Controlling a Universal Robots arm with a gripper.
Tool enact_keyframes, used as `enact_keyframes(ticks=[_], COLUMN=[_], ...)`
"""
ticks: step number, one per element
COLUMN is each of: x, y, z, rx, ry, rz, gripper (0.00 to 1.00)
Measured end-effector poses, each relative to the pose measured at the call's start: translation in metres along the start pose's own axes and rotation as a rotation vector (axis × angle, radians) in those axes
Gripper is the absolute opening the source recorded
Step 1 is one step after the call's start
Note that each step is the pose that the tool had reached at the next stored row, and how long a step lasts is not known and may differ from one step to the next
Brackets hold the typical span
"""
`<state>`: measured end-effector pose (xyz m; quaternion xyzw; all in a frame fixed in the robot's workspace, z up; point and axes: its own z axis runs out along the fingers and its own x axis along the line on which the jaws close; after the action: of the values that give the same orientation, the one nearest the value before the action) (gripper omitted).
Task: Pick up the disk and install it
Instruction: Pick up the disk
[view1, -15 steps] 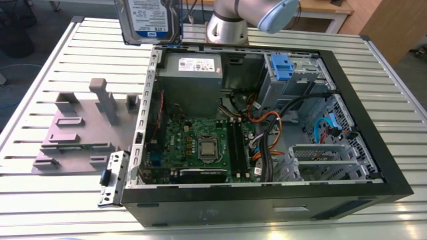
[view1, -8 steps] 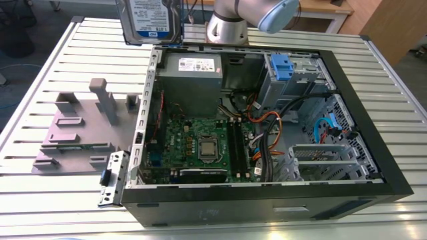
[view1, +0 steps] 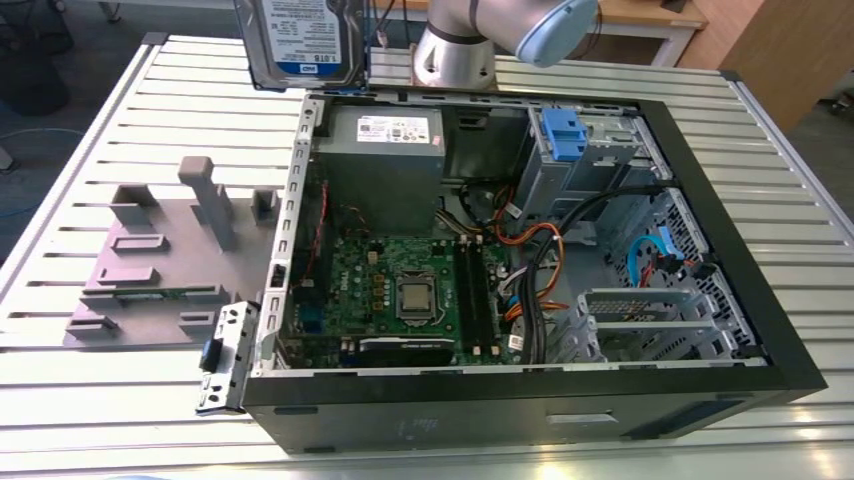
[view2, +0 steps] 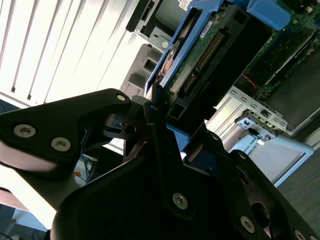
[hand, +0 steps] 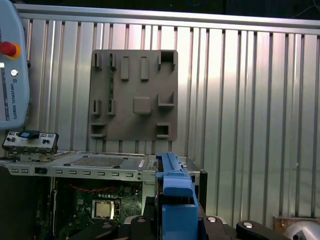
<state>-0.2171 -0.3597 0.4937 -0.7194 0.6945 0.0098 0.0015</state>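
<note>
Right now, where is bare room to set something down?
The silver slatted metal table is bare between the grey plastic fixture plate and the near edge, and beyond the plate toward the far edge. The open black computer case is crowded with boards and cables. The blue-framed silver disk hangs near its far edge.

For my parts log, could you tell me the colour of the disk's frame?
Bright blue; the frame on the disk shows best in the first wrist view.
</note>
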Motion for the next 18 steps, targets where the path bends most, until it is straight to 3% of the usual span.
enact_keyframes(ticks=[18], x=[0.0002], y=[-0.0064], z=[-0.0001], rx=[-0.0001], ry=[0.0001], rz=[0.0], gripper=[0.36])
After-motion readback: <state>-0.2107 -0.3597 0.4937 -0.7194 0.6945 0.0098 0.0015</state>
